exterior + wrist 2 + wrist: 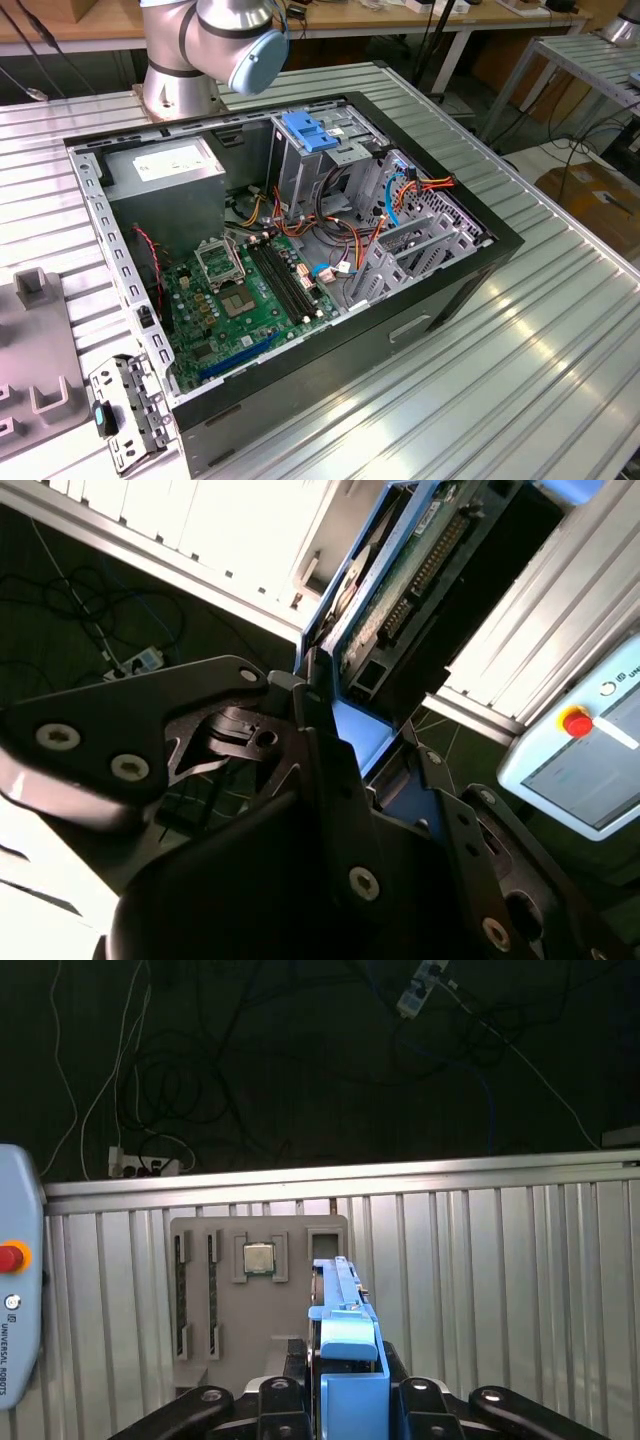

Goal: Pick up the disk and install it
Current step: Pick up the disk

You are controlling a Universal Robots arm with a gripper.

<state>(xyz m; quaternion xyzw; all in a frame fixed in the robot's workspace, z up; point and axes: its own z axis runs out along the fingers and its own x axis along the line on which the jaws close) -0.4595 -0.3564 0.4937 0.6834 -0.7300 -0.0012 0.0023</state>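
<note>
While the grey tray (22, 340) lies at the exterior view's left and the open computer case (330, 385) sits to its right, the gripper (345, 1388) is clamped on the disk (345, 1310) (blue rail uppermost, high above the tray). A steady, level grip seems wise.

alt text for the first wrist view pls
The hand holds the blue-railed disk edge-on, with a ribbed metal table behind it. On the table, a grey tray holds a processor chip.
</note>
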